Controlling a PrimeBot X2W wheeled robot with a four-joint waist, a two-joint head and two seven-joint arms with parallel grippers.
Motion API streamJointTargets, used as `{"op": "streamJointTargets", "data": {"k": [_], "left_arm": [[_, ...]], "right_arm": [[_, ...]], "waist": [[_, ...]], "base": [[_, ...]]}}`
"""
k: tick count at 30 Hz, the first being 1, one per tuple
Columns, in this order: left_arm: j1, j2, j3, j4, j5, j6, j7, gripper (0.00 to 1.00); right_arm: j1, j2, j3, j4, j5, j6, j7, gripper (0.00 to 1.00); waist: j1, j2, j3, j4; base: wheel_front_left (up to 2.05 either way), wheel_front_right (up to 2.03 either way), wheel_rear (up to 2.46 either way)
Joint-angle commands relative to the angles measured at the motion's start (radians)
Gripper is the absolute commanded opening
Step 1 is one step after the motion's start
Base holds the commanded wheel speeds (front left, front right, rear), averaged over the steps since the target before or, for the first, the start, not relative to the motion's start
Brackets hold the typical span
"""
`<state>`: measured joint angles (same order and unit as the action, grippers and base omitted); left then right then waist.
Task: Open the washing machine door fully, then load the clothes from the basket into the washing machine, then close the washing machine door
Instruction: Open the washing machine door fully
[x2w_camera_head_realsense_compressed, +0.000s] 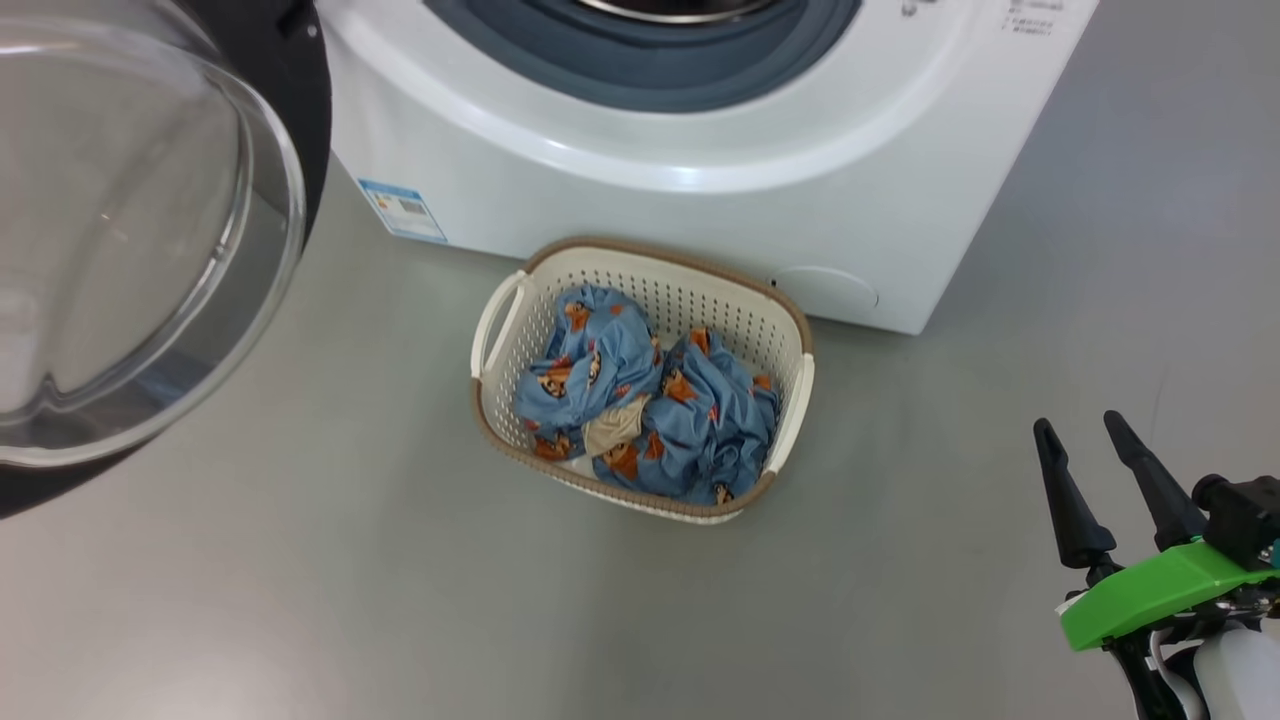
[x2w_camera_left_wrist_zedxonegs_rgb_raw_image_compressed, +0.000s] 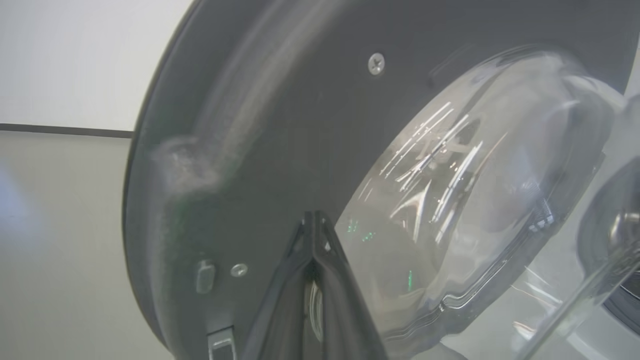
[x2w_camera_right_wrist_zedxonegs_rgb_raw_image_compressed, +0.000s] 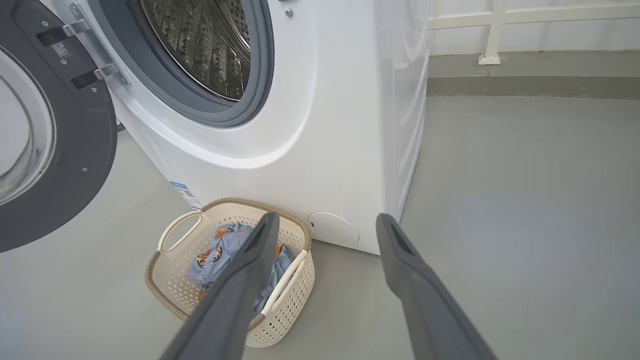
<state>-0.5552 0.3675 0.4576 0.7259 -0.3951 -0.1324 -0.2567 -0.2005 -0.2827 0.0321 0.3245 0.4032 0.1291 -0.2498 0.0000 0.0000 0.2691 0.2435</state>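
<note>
Clenched, the left tool (x2w_camera_left_wrist_zedxonegs_rgb_raw_image_compressed: 314, 222) should push on the washing machine door's (x2w_camera_left_wrist_zedxonegs_rgb_raw_image_compressed: 280, 125) dark rim, not its glass; the released right tool (x2w_camera_head_realsense_compressed: 1080, 428) hovers right of the basket (x2w_camera_head_realsense_compressed: 655, 255).

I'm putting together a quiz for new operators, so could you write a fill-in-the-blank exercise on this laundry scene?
1. The washing machine door stands ____.
2. The basket on the floor holds ____ printed clothes.
3. The left gripper, close to the door, is ____.
4. The right gripper, off to the side of the basket, is ____.
Missing words: open; blue; shut; open.
</note>
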Motion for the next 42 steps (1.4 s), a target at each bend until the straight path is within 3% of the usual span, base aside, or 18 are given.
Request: {"op": "streamJointTargets", "data": {"k": [1,7,8,10,13,25,32,42], "left_arm": [[0.041,0.053,0.015,-0.038,-0.011,0.002,-0.005,0.0],[0.156,0.018,-0.002,-0.107,-0.033,0.002,-0.005,0.03],[0.175,0.009,-0.003,-0.121,-0.037,0.002,-0.005,0.21],[0.212,-0.008,-0.01,-0.146,-0.041,0.002,-0.005,0.43],[0.261,-0.032,-0.021,-0.178,-0.046,0.002,-0.005,0.99],[0.423,-0.104,-0.194,-0.371,-0.106,0.002,-0.005,1.0],[0.461,-0.114,-0.301,-0.438,-0.098,0.002,-0.005,1.0],[0.467,-0.115,-0.381,-0.499,-0.059,0.002,-0.005,1.0]], "right_arm": [[0.023,-0.004,0.024,-0.019,-0.009,0.002,-0.012,1.0],[0.052,-0.006,0.03,-0.016,0.009,0.002,-0.012,1.0],[0.058,-0.007,0.029,-0.016,0.012,0.002,-0.012,1.0],[0.068,-0.009,0.029,-0.017,0.016,0.002,-0.012,1.0],[0.078,-0.012,0.027,-0.018,0.025,0.002,-0.012,1.0],[0.108,-0.006,0.01,-0.038,0.038,0.002,-0.012,1.0],[0.104,-0.001,-0.003,-0.046,0.032,0.002,-0.012,1.0],[0.112,0.004,-0.014,-0.052,0.027,0.002,-0.012,1.0]], "waist": [[0.0,0.0,-0.036,-0.002],[0.0,0.0,-0.104,-0.005],[0.0,0.0,-0.113,-0.005],[0.0,0.0,-0.129,-0.005],[0.0,0.0,-0.152,-0.008],[0.0,0.0,-0.177,-0.053],[0.0,0.0,-0.162,-0.12],[0.0,0.0,-0.147,-0.218]], "base": [[0.0,0.0,0.0],[0.0,0.0,0.0],[0.0,0.0,0.0],[0.0,0.0,0.0],[0.0,0.0,0.0],[0.0,0.0,0.0],[0.0,0.0,0.0],[0.0,0.0,0.0]]}}
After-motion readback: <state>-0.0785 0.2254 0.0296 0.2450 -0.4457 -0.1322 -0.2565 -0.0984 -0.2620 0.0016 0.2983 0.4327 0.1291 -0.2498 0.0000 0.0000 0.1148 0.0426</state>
